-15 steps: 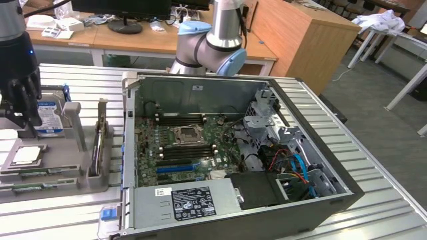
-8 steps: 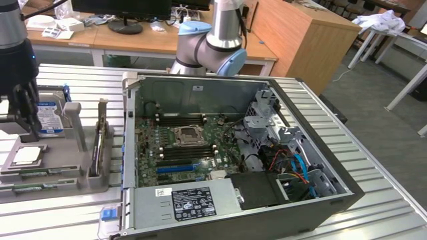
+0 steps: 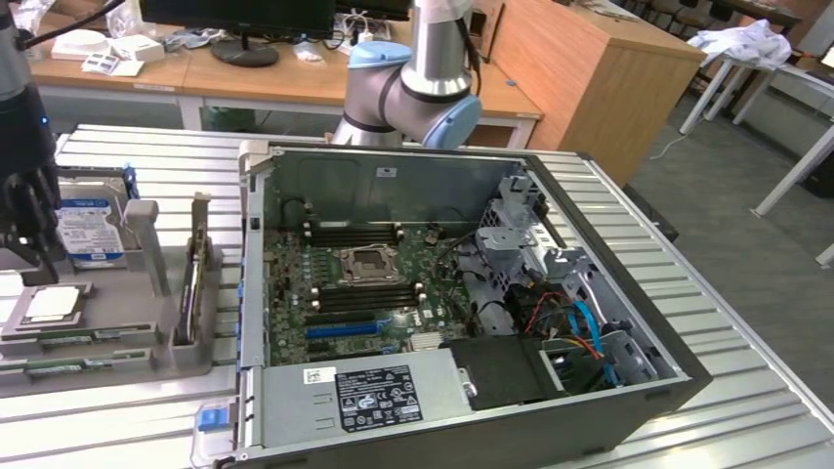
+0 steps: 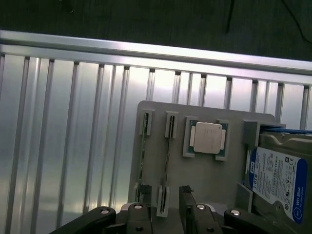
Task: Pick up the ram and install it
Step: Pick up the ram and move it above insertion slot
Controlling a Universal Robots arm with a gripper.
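Note:
Two ram sticks stand on edge in slots of a grey holder tray (image 4: 195, 165); one ram (image 4: 166, 156) lies in line with the gap between my fingers, the other ram (image 4: 143, 156) beside it. In the exterior view those sticks (image 3: 59, 339) sit at the tray's near end. My gripper (image 4: 163, 217) hovers above the tray, open, with nothing between its dark fingers (image 4: 187, 212). It appears at the exterior view's left edge as the dark gripper (image 3: 23, 234). The open computer case (image 3: 261, 293) holds the green motherboard (image 3: 365, 283) with black memory slots (image 3: 358, 234).
On the tray also rest a processor (image 4: 208, 138) and a silver hard drive (image 4: 278, 183) with a blue-white label. A thin board (image 3: 195, 283) stands on edge at the tray's side nearest the case. Everything sits on a ribbed aluminium table (image 3: 729, 332). Cables and a drive cage crowd the case's right part.

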